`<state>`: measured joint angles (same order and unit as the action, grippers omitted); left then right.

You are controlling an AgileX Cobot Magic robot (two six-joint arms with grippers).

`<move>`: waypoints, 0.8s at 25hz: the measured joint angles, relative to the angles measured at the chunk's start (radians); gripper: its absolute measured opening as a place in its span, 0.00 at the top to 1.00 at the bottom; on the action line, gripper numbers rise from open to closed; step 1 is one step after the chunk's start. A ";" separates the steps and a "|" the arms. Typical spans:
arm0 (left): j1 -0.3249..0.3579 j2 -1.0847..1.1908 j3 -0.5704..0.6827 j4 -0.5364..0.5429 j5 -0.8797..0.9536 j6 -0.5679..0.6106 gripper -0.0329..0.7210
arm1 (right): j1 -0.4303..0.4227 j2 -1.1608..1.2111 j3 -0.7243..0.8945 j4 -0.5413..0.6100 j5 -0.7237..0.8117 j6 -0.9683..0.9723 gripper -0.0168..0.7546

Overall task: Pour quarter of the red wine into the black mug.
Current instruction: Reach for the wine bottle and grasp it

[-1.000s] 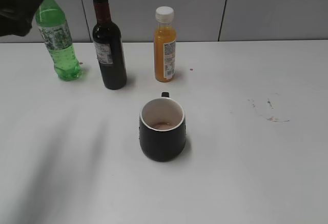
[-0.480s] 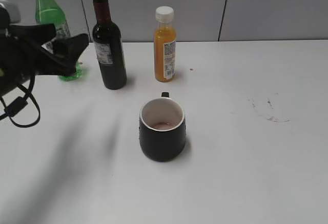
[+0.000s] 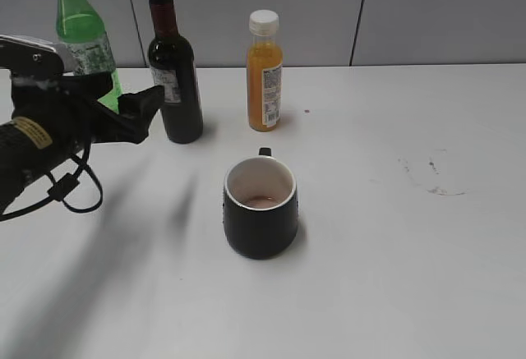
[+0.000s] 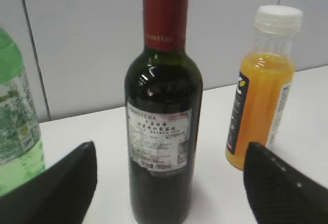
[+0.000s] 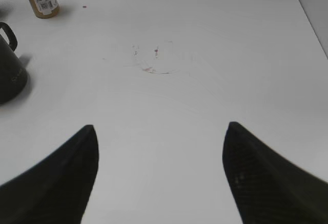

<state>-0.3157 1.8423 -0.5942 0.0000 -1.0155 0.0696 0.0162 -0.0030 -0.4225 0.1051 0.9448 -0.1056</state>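
Note:
The red wine (image 3: 174, 71), a dark glass bottle with a dark red foil neck and a white label, stands upright at the back of the table. In the left wrist view it (image 4: 164, 106) fills the middle. My left gripper (image 3: 136, 103) is open and empty just left of the bottle, with its fingers (image 4: 61, 183) apart on either side and not touching it. The black mug (image 3: 260, 211) stands in front of the bottles, handle to the rear, with a trace of reddish liquid inside. My right gripper (image 5: 161, 126) is open and empty over bare table; the mug (image 5: 9, 75) is at its far left.
A green plastic soda bottle (image 3: 82, 39) stands behind my left gripper. An orange juice bottle (image 3: 265, 71) with a white cap stands right of the wine. Faint stains (image 3: 431, 178) mark the white table (image 3: 394, 277) at the right. A grey wall lies behind the bottles.
My left arm has swung in from the far upper left, down and rightward, to stand open just beside the wine bottle. The bottles and the mug have not moved.

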 joint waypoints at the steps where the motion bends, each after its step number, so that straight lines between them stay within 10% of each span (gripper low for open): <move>1: -0.017 0.006 -0.012 -0.034 0.011 0.000 0.05 | 0.000 0.000 0.000 0.000 0.000 0.000 0.24; 20: -0.115 0.210 -0.231 -0.216 0.041 0.032 0.05 | 0.000 0.000 0.000 0.000 0.000 0.000 0.24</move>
<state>-0.4309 2.0525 -0.8253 -0.2164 -0.9740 0.1012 0.0162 -0.0030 -0.4225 0.1051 0.9448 -0.1060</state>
